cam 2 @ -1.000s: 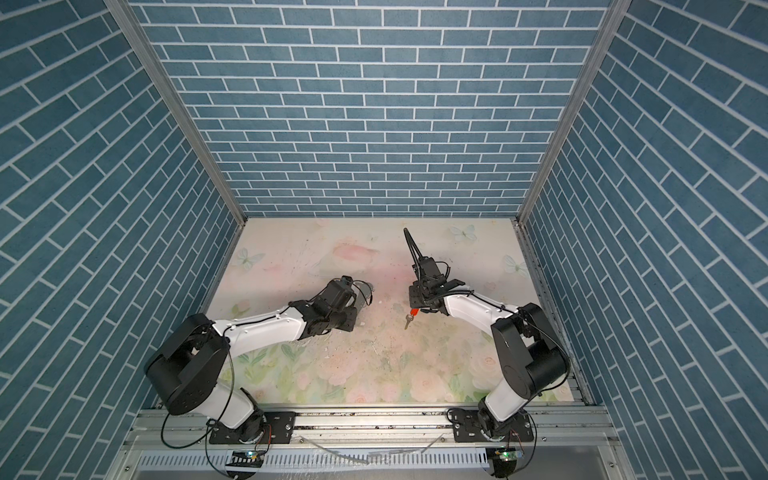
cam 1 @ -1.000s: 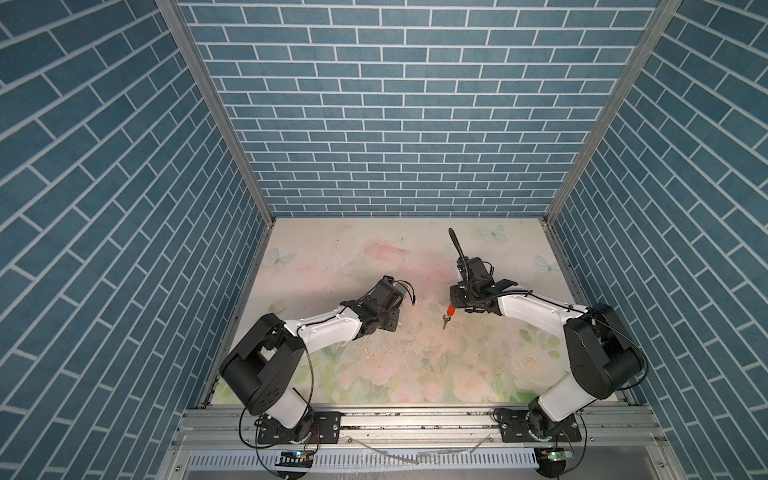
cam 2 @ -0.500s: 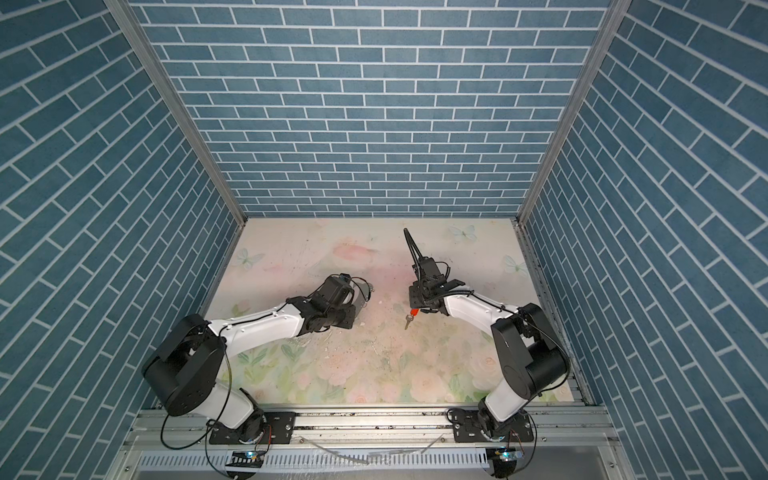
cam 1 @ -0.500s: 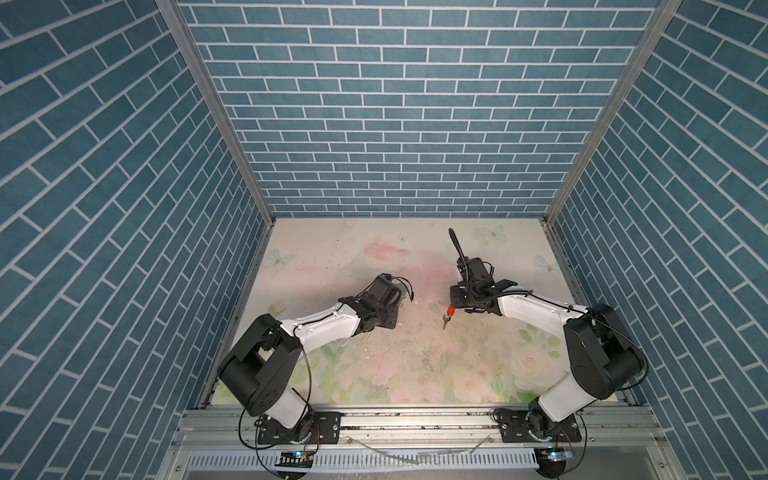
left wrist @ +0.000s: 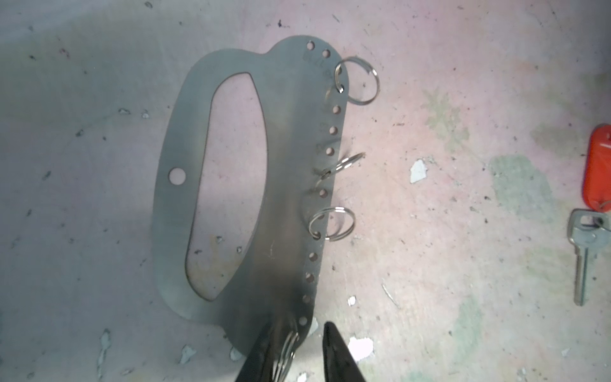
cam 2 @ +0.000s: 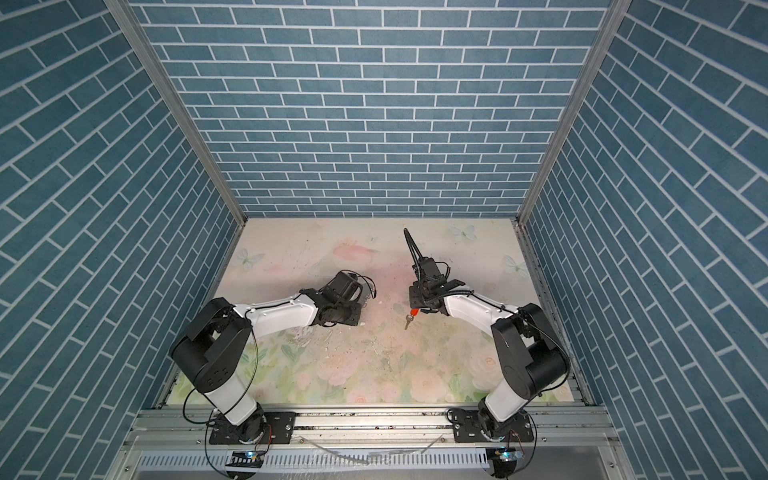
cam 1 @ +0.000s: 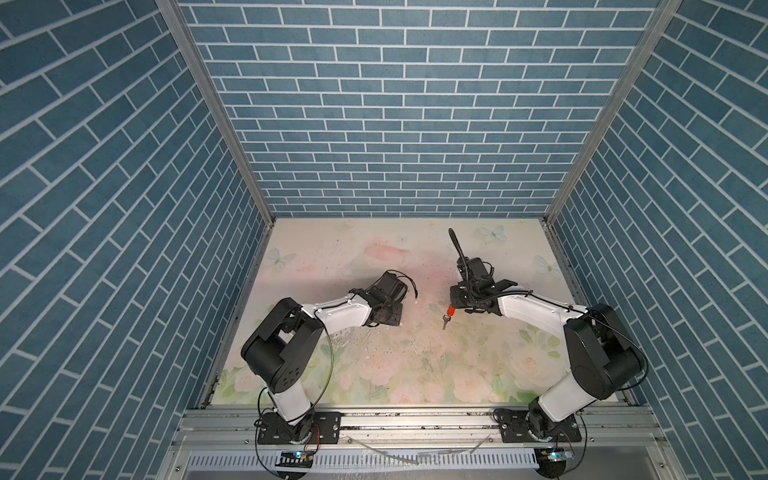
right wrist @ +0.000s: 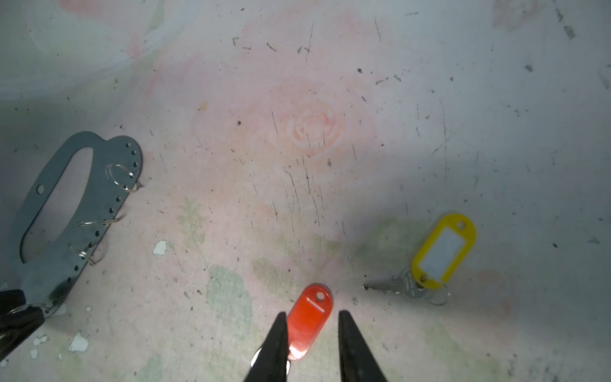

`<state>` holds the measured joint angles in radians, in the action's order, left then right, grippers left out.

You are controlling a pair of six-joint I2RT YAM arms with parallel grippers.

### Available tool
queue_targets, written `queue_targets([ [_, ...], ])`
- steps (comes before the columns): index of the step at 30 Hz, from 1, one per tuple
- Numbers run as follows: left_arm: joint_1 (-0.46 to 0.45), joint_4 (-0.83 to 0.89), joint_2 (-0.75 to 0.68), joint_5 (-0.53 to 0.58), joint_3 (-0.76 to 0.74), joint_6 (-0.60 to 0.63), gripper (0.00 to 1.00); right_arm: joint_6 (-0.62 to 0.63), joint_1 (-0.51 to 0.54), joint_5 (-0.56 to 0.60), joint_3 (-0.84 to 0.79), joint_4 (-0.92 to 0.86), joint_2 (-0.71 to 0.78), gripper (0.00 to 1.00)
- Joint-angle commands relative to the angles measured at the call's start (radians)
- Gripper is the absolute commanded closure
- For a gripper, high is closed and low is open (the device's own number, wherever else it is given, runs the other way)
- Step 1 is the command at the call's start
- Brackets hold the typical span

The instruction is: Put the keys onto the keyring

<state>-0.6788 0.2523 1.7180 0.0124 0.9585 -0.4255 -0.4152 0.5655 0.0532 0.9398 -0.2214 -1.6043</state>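
Lower frame, right wrist view: your right gripper (right wrist: 312, 314) hovers above red oblong plastic tag (right wrist: 309, 325), jaws part-open, nothing held; closing off-centre could flick it away.

Grey keyring (left wrist: 287, 165) flat, red-tagged key (right wrist: 309, 322), yellow-tagged key (right wrist: 443, 253)
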Motion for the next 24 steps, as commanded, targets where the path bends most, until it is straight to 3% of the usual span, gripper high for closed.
queue_targets([
  [1,0.008,0.039,0.024,0.003,0.033,0.015,0.74,-0.023,-0.003,0.014,0.01,-0.028,-0.003,0.72],
  [24,0.009,0.045,0.003,0.027,0.016,0.019,0.94,-0.023,-0.004,0.021,0.01,-0.028,-0.003,0.72],
])
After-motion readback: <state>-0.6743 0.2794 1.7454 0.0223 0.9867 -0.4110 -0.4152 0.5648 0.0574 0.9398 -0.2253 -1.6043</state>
